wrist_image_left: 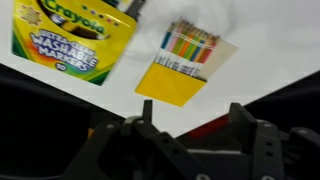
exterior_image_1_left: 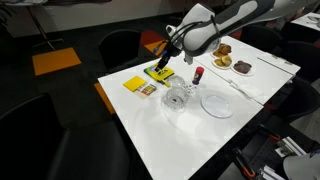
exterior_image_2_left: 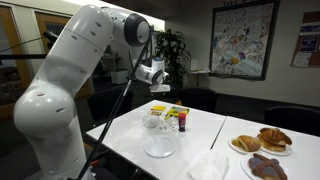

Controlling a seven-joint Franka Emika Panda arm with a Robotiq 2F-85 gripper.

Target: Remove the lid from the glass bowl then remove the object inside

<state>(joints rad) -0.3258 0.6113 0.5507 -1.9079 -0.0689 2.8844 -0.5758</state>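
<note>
The clear glass bowl (exterior_image_1_left: 177,97) stands uncovered mid-table and also shows in an exterior view (exterior_image_2_left: 153,121). I cannot tell what is inside it. A white round disc (exterior_image_1_left: 216,103) lies flat on the table beside it, apart from it (exterior_image_2_left: 160,147). My gripper (exterior_image_1_left: 165,62) hangs in the air above the far end of the table, over the crayon boxes and away from the bowl (exterior_image_2_left: 155,75). In the wrist view its jaws (wrist_image_left: 192,120) are open and empty. The bowl and disc are out of the wrist view.
A yellow and green Crayola marker box (wrist_image_left: 65,40) and a yellow coloured-pencil box (wrist_image_left: 185,65) lie below the gripper. A small red bottle (exterior_image_1_left: 198,74) stands near the bowl. Three plates of pastries (exterior_image_2_left: 265,140) (exterior_image_2_left: 265,165) sit at one table end. Dark chairs surround the table.
</note>
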